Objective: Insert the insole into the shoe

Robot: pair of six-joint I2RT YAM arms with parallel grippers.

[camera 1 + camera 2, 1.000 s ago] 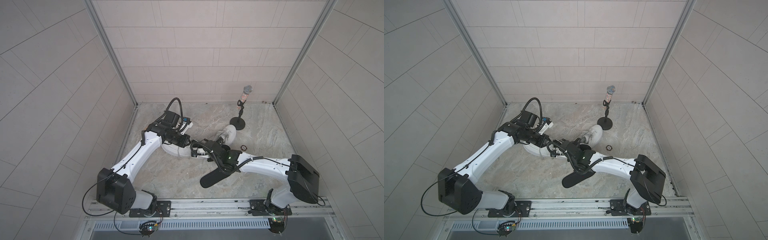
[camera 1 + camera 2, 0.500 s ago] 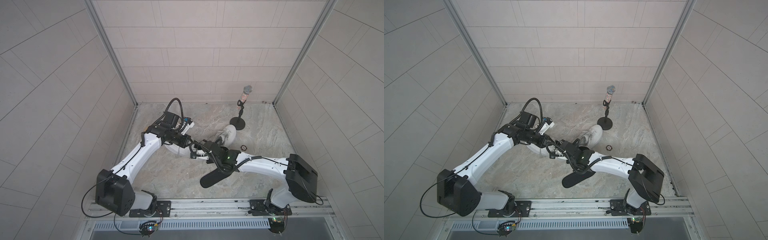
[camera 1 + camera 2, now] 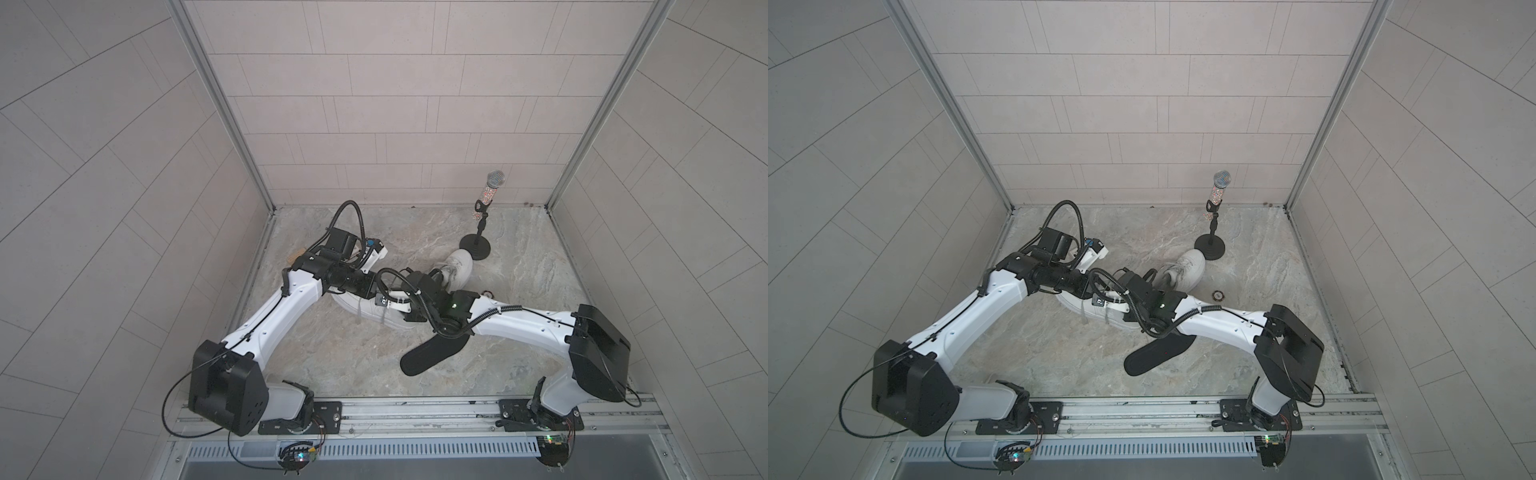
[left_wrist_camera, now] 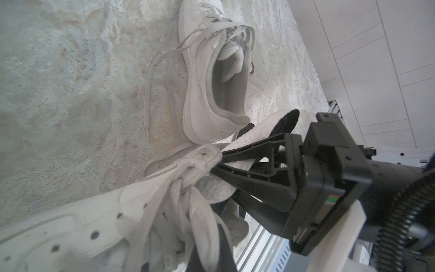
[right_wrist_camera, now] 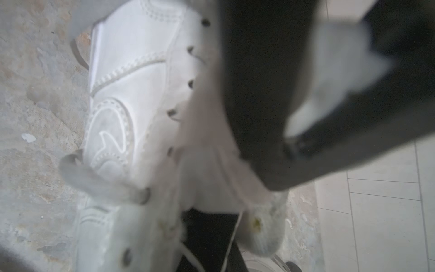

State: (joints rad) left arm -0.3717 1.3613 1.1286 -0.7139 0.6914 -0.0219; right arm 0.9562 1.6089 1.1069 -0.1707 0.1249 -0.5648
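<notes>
A white shoe (image 3: 365, 311) lies on its sole mid-floor, mostly hidden under both grippers in both top views. My right gripper (image 4: 216, 162) is shut on the shoe's eyelet flap (image 4: 202, 155). My left gripper (image 4: 211, 245) is shut among the laces and tongue (image 4: 200, 212) on the shoe's other side; its black finger (image 5: 259, 94) fills the right wrist view. My right gripper (image 5: 207, 235) shows there only as a dark blur under the flap. The black insole (image 3: 432, 353) lies flat on the floor in front of the shoe, partly under my right arm, held by nothing.
A second white shoe (image 3: 455, 268) lies behind, its toe near the round base of a microphone stand (image 3: 478, 249) at the back right. A small ring (image 3: 490, 294) lies on the floor. Tiled walls enclose three sides; a metal rail (image 3: 415, 409) runs along the front.
My right gripper has edged slightly left along the shoe. The left arm and the insole have hardly moved.
</notes>
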